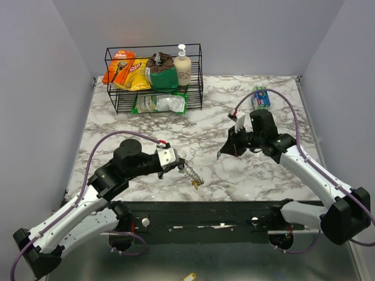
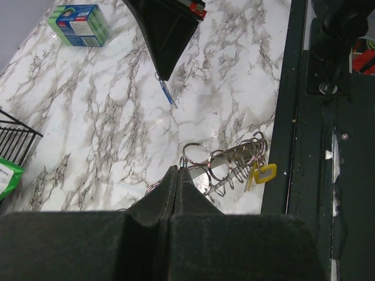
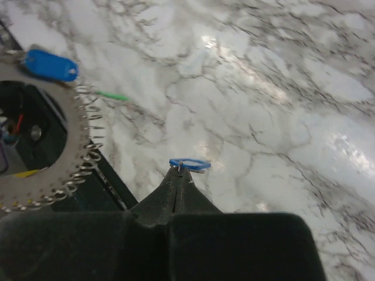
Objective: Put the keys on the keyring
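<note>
1. Top external view: the marble table (image 1: 205, 132) takes up most of the scene, and both arms reach onto it from its near edge.
2. The black wire rack (image 1: 126, 99) stands at the far left of the table. It holds snack bags (image 1: 132, 73) and an upright soap bottle (image 1: 183, 65).
3. The left gripper (image 1: 177, 164) is up in the air near the table's front edge. In the left wrist view its fingers (image 2: 170, 187) are pressed tightly together, and their tip meets the silvery wire, so it appears to be pinching the keyring.
4. The right gripper (image 1: 221, 154) is right of centre, well apart from the left one. Its fingers (image 3: 170, 187) are clenched on the blue key.
5. The blue-green box (image 1: 261, 97) lies flat at the far right, beyond the right gripper and apart from everything else.
6. The keyring (image 2: 218, 165) hangs in the air from the left fingertips. It is a bundle of overlapping silvery loops stretching toward the dark front edge.
7. The yellow key (image 2: 263, 172) is at the end of the bundle farthest from the left fingers.
8. The blue key (image 3: 189, 164) is held by its head at the right fingertips. In the left wrist view it dangles above the table.
9. At the left of the right wrist view, a second blue tag (image 3: 50, 64) and a green sliver (image 3: 114, 95) sit by a wire coil. Both are too blurred to describe further.
</note>
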`<state>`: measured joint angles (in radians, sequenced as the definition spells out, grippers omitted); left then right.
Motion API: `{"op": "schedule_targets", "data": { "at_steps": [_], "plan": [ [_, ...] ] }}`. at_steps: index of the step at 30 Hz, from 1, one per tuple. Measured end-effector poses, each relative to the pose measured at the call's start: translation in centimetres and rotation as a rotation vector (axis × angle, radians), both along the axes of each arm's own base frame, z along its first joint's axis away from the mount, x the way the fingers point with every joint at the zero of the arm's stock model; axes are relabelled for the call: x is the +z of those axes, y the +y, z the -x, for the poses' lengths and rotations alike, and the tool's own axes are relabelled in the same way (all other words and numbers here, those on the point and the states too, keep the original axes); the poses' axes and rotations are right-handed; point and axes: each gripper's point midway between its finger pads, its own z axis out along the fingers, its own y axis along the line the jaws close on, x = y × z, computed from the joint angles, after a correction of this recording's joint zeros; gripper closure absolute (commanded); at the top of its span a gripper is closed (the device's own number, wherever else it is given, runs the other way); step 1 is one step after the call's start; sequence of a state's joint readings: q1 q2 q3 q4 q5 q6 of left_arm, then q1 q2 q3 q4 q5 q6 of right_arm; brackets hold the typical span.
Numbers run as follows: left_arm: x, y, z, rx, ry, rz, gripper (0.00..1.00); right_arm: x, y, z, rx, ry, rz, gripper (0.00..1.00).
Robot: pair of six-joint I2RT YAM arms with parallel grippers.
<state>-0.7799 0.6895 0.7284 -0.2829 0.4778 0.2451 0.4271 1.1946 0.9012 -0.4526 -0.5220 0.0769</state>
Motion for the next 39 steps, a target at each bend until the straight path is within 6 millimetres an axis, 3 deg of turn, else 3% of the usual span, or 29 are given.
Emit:
{"op": "schedule_targets", "data": {
  "at_steps": [5,10,15,23,33,37,39],
  "plan": [
    [-0.4,0.2,-0.1,0.004,-0.022,-0.012,1.00,3.2,3.3,3.4,0.234,-0.127,-0.066,0.99],
    [-1.4,0.5,0.1,-0.005,-0.036,-0.025,1.00,5.4,4.7,5.6,0.380,-0.210,-0.125,1.00],
    [-2.0,0.4,0.8,-0.046,-0.047,-0.031,1.00,7.5,5.3,6.5,0.465,-0.278,-0.178,0.99],
    [-1.4,0.1,1.1,-0.071,-0.048,-0.002,1.00,10.4,6.5,6.4,0.541,-0.360,-0.238,1.00],
    [-1.7,-1.5,0.8,-0.049,0.103,0.062,1.00,8.6,7.2,5.7,0.560,-0.351,-0.236,1.00],
    [-3.6,-2.0,0.2,-0.006,0.193,0.070,1.00,6.3,7.0,5.8,0.536,-0.307,-0.223,1.00],
    [-5.4,-2.2,-0.1,0.021,0.250,0.058,1.00,5.0,6.7,5.8,0.507,-0.283,-0.209,1.00]
  ]
}}
